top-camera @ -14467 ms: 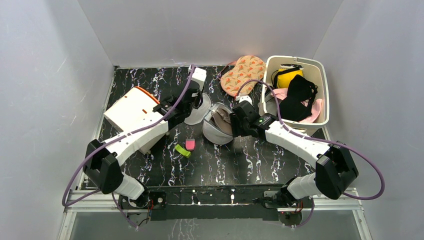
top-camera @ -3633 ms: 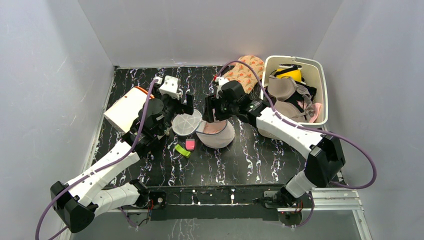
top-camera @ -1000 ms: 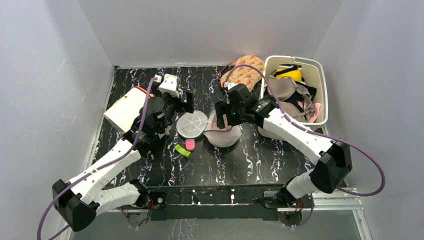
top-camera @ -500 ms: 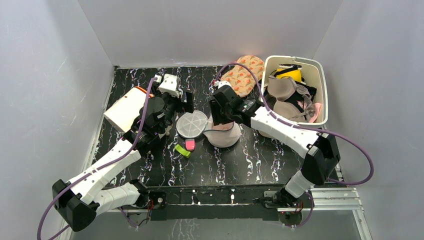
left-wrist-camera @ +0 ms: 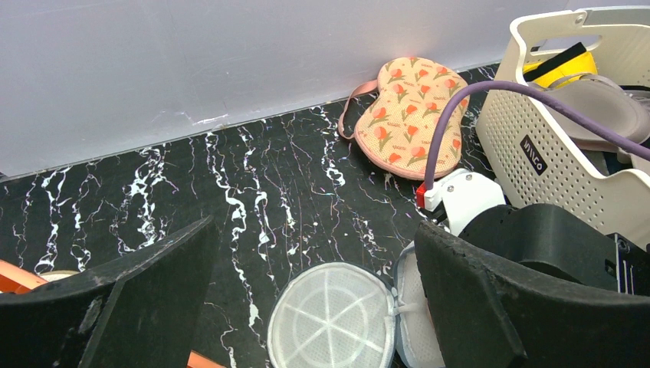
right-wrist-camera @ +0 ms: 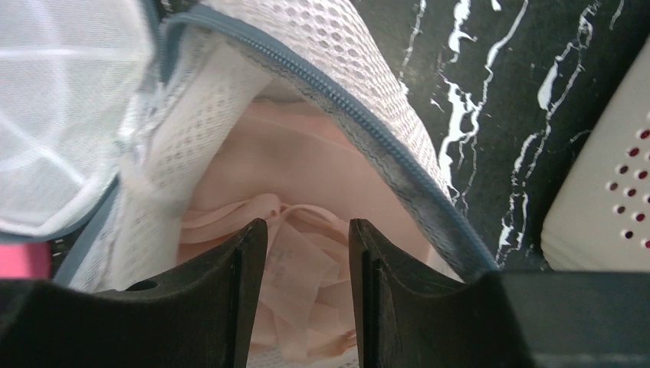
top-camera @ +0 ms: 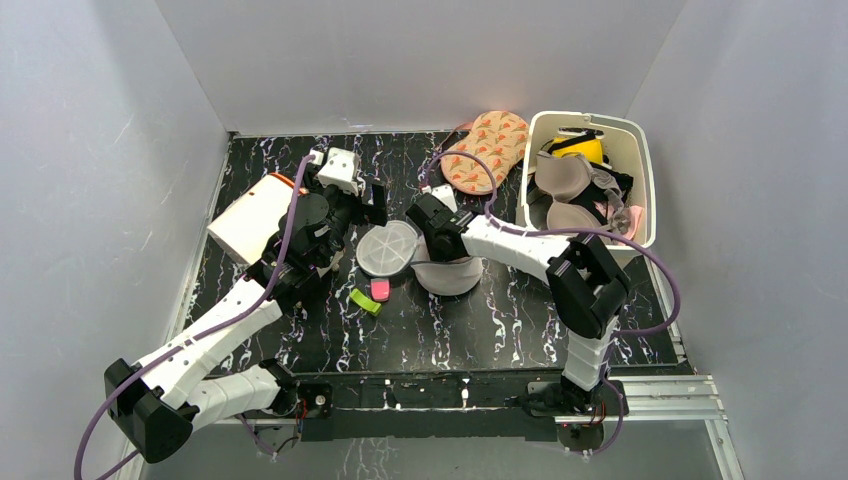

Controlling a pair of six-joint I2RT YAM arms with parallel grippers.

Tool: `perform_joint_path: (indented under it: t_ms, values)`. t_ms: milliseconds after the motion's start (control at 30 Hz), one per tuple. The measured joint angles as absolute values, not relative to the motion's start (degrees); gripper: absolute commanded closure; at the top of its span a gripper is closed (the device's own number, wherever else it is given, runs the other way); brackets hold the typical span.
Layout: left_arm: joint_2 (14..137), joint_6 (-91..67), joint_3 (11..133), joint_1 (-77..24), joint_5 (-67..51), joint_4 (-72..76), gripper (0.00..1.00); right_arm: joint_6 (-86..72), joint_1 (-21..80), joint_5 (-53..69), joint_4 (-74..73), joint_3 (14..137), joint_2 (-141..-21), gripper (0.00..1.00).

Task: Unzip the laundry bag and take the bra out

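The left jaws stand wide open and hold nothing. Between their two fingers (left-wrist-camera: 490, 299), and lower down, the round mesh lid panel (left-wrist-camera: 331, 318) lies flat on the bench (top-camera: 480, 330), folded out from the laundry bag (top-camera: 445, 272). The bag itself sits just to the right of this panel, under the right jaws. Beyond the left jaws, near the back wall, lies a padded piece with an orange flower print (left-wrist-camera: 410, 115). To the right of it stands the white slotted basket (left-wrist-camera: 536, 146) with clothes inside. A white box with an orange edge (top-camera: 255, 215) is on the outer side of the left jaws.

The right jaws point down into the open mouth of the bag. The blue-grey zipper (right-wrist-camera: 360, 115) runs around them along the rim. They are narrowed to a small gap, and in this gap lie a pink strap and a thin label of the bra (right-wrist-camera: 306, 165), which is inside the bag. Whether the jaws already pinch the fabric I cannot tell. A small pink item (top-camera: 381, 289) and a green one (top-camera: 366, 300) lie on the bench near the lid, on the side toward the arm bases.
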State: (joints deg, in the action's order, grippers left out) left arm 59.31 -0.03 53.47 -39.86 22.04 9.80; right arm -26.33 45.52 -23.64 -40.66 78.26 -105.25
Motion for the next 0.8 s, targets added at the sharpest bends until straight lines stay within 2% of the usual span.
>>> perform_joint_path:
  t_ms: [167,300,400,633,700,800]
  values:
    - [59.27,-0.05,53.47,-39.75,22.0,9.8,0.02,-27.03,45.52,-25.41,-40.25,76.53,-105.27,0.46]
    - [59.27,-0.05,53.45,-39.57,21.96,9.78,0.02,-27.16,45.52,-26.06,-40.1,74.89,-105.8,0.49]
    - [59.27,-0.05,53.47,-39.48,21.96,9.8,0.02,-27.16,45.52,-26.24,-39.4,73.89,-106.34,0.67]
    - [59.27,-0.05,53.47,-39.48,21.87,9.78,0.02,-26.96,45.65,-26.17,-39.09,73.19,-105.23,0.96]
    - [59.27,-0.08,53.47,-39.48,21.85,9.78,0.02,-26.85,45.67,-26.0,-39.42,73.19,-103.66,1.0]
    - [59.27,-0.12,53.47,-39.48,21.82,9.78,0.02,-26.7,45.78,-25.78,-40.21,73.19,-99.72,1.0]
